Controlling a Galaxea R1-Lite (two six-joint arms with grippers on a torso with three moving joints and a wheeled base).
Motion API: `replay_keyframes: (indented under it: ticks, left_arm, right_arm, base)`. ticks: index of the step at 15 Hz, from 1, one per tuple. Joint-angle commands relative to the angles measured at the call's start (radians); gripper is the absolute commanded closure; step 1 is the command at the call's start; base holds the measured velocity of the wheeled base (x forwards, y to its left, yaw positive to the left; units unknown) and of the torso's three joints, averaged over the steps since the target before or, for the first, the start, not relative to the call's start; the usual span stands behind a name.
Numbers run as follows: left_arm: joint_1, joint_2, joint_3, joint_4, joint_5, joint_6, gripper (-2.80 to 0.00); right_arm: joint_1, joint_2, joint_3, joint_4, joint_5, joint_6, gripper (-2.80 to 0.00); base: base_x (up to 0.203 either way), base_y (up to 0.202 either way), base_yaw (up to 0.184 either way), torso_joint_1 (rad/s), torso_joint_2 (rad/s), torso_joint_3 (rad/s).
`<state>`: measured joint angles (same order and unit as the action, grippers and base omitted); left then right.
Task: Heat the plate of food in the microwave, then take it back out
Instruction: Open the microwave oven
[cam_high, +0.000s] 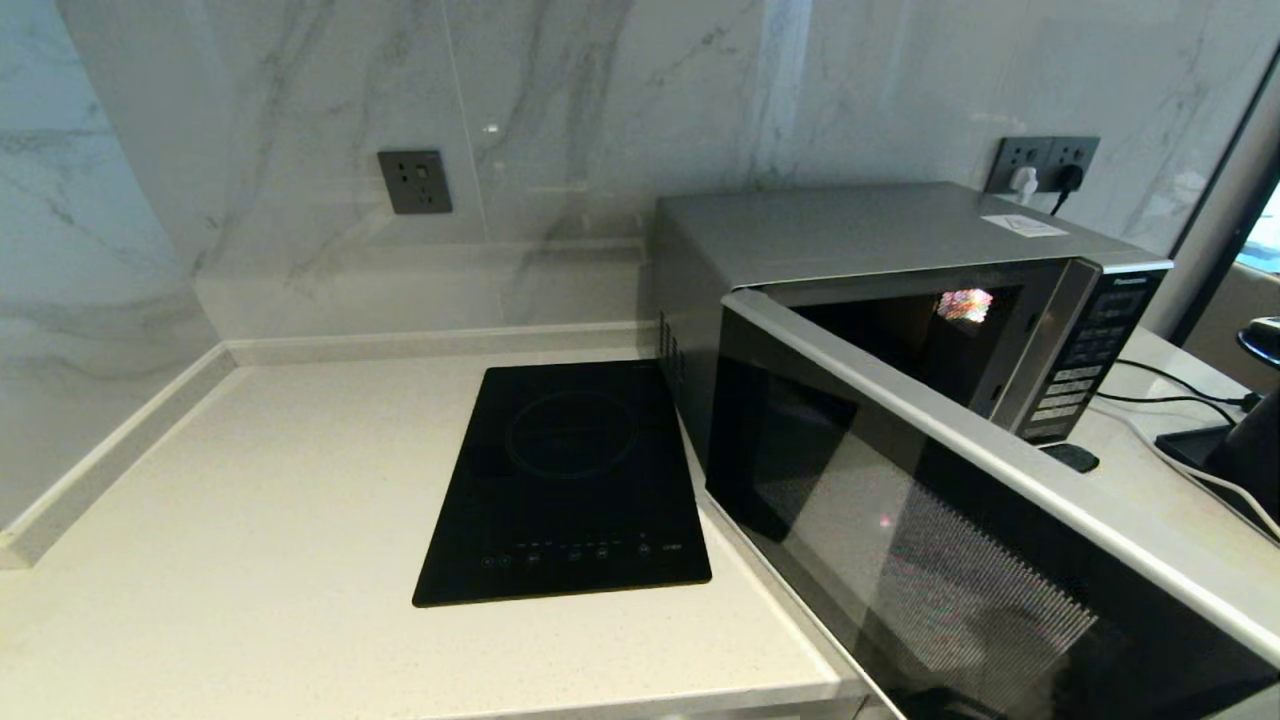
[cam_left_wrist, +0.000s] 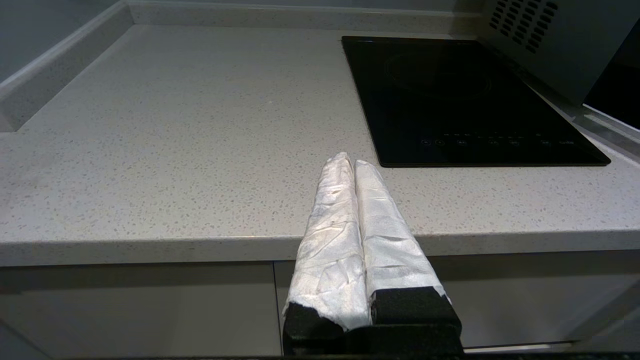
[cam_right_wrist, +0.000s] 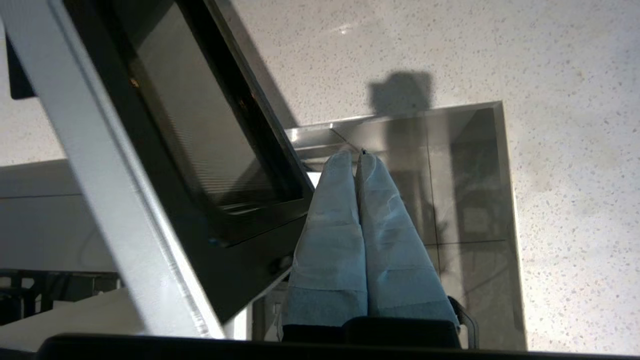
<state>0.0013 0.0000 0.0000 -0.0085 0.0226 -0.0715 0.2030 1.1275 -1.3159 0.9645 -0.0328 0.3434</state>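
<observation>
Your microwave (cam_high: 900, 260) at two o'clock stands open, cavity contents hidden; left gripper (cam_left_wrist: 349, 162) and right gripper (cam_right_wrist: 354, 159) pinched closed, empty.

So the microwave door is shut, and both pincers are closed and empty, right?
Not quite. The microwave has its door swung wide open toward the robot, as the head view shows. The rest holds: the left pincer over the counter edge and the right pincer beside the door are both closed and empty.
</observation>
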Motion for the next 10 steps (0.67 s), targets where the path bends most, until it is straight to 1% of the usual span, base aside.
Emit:
replay_keyframes:
  ticks: [1,4,7,10]
  left_arm:
    - [0.000,0.002,0.000,-0.001,0.000,-0.001,0.00]
    - [0.000,0.002,0.000,-0.001,0.000,-0.001,0.00]
    - [0.000,0.002,0.000,-0.001,0.000,-0.001,0.00]
    - [0.000,0.002,0.000,-0.001,0.000,-0.001,0.00]
  right_arm:
    - [0.001,-0.003,0.009,0.005,0.010,0.002,0.00]
    - [0.002,-0.006,0.017,0.005,0.011,0.007,0.00]
    - [0.002,-0.011,0.026,0.005,0.037,0.008,0.00]
    - [0.002,-0.004,0.041,0.003,0.037,0.006,0.00]
  base:
    - [0.000,0.000,0.000,0.000,0.00,0.000]
    - [0.000,0.000,0.000,0.000,0.00,0.000]
    - [0.000,0.000,0.000,0.000,0.00,0.000]
    - [0.000,0.000,0.000,0.000,0.00,0.000]
